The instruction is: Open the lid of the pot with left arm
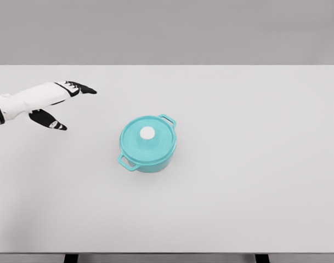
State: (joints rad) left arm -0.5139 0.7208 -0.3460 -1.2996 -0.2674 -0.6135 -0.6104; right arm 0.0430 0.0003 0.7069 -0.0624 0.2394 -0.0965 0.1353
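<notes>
Pot (148, 144) lidded, mid-table | left hand (56, 104) well apart, upper-left | fingers apparently spread, empty

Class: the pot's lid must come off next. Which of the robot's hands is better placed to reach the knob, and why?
Left. The left hand is over the table, fingers spread and holding nothing, left of the pot. The lid is on, its white knob unobstructed. No right arm shows.

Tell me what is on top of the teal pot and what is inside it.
A teal lid with a white knob sits on the pot. The closed lid hides the inside, so the contents cannot be seen.
</notes>
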